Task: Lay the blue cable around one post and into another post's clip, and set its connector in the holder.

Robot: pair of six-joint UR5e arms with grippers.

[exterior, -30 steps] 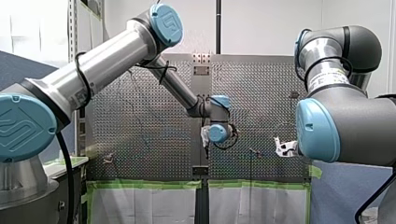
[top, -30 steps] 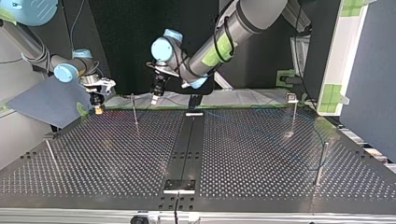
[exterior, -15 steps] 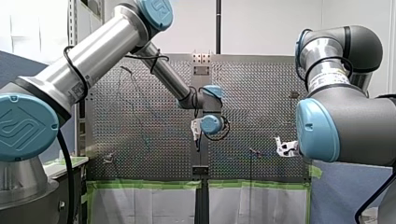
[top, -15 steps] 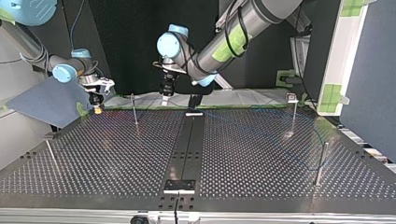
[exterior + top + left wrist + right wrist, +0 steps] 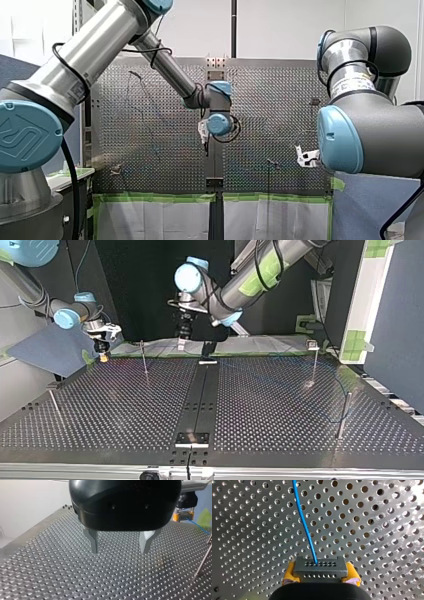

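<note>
Place: a robotics lab, set up as a test cell.
Table: perforated metal table (image 5: 125, 405) with a dark strip down its middle.
Arms: left arm (image 5: 100, 50) and right arm (image 5: 370, 130), industrial, with blue joint caps, one at each side of the table.
Fixtures: thin steel posts (image 5: 144, 360) standing on the table.
Surround: green tape (image 5: 155, 197) along the table's edge, a blue-grey screen (image 5: 50, 352) beside the table, a bare white wall (image 5: 285, 25) beyond it.
</note>
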